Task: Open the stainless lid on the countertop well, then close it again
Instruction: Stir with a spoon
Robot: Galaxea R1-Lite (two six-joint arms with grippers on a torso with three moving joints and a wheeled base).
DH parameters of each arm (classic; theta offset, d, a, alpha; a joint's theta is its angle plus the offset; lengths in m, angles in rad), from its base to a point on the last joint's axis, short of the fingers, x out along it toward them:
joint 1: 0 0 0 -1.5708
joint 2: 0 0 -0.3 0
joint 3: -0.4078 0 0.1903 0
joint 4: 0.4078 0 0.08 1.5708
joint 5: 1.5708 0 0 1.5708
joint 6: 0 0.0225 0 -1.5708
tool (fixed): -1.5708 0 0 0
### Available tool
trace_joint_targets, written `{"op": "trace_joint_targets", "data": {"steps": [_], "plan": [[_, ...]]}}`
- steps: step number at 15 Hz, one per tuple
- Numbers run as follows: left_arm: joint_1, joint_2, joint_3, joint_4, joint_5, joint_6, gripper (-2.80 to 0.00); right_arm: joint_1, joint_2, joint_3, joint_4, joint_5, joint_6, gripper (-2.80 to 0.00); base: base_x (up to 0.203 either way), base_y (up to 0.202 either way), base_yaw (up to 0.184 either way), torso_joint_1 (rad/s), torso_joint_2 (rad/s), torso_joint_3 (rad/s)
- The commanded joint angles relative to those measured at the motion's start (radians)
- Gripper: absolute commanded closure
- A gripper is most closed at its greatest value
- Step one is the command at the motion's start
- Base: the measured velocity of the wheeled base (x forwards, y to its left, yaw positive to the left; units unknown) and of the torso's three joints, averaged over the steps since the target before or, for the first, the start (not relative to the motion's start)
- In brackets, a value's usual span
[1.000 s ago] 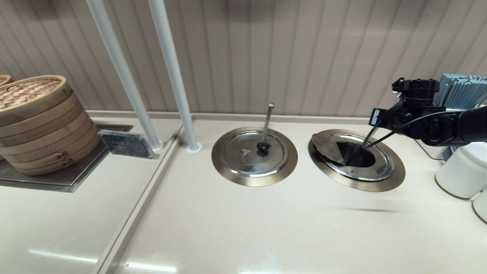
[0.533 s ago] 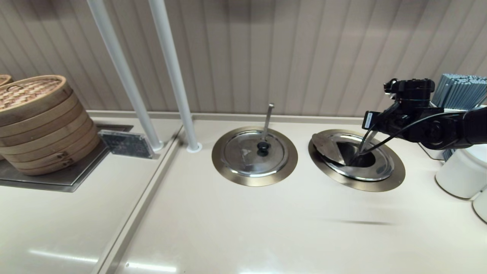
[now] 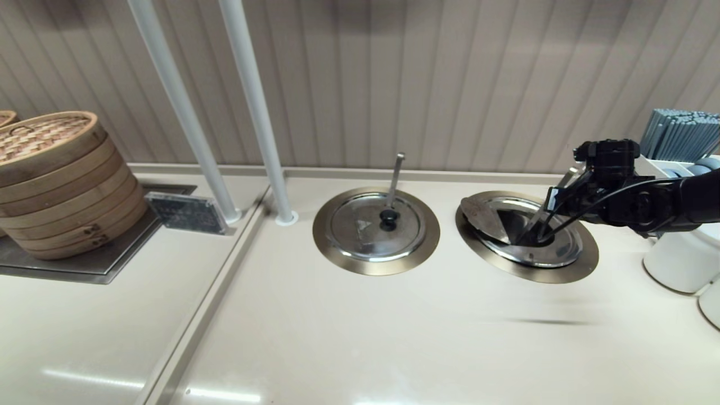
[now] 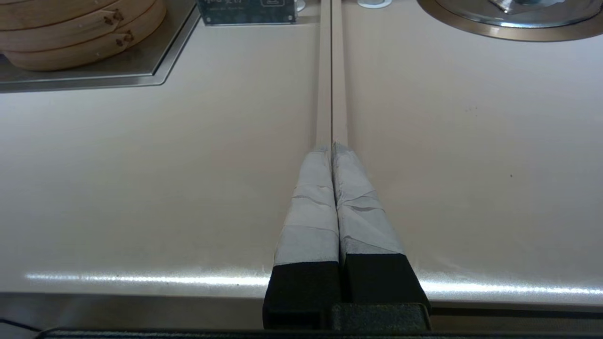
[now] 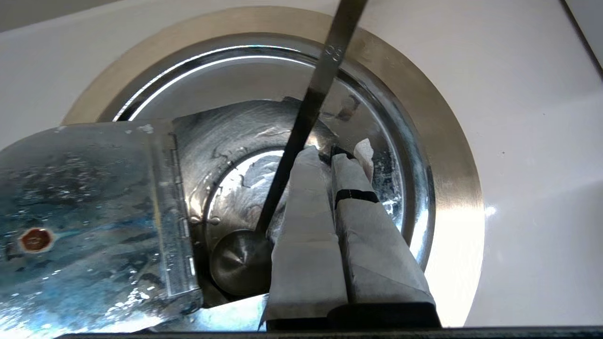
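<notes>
On the right side of the table, over the countertop well, the right gripper reaching down over the dark opening, jaws pressed together (taped fingers flat against each other in the right wrist view, no visible gap, nothing clamped between them). Tips at or just above the mouth of the well, just beside the slanted ladle handle; touching the handle or only alongside it, cannot tell. Ladle bowl visible at the bottom, next to the left taped finger.

Stainless lid seated in the brushed ring, its folding section swung up and back onto the far-left part of the ring, wet underside showing in the right wrist view, hinge running along the edge nearest the opening. Well therefore open, interior wall shiny and streaked.

Further left on the table, the twin lid shut flat in its own ring, black knob at centre and upright ladle handle rising behind it. Beyond that, two white poles and a bamboo steamer stack on a steel tray, with a small dark sign beside it.

Left gripper hanging low over the table seam, away from both wells, jaws closed with taped fingers together and empty. White containers at the far right edge, near the right arm.
</notes>
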Motion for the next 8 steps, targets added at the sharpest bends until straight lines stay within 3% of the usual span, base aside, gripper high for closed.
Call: {"op": "trace_joint_targets", "data": {"steps": [1, 8], "plan": [[0.0, 0.0, 0.0, 0.0, 0.0, 0.0, 0.0, -0.023, 0.06, -0.046, 0.005, -0.003, -0.002, 0.0, 0.0, 0.0, 0.0, 0.0, 0.0, 0.0], [0.0, 0.0, 0.0, 0.0, 0.0, 0.0, 0.0, -0.033, 0.156, -0.189, 0.045, 0.001, 0.016, 0.0, 0.0, 0.0, 0.0, 0.0, 0.0, 0.0]]}}
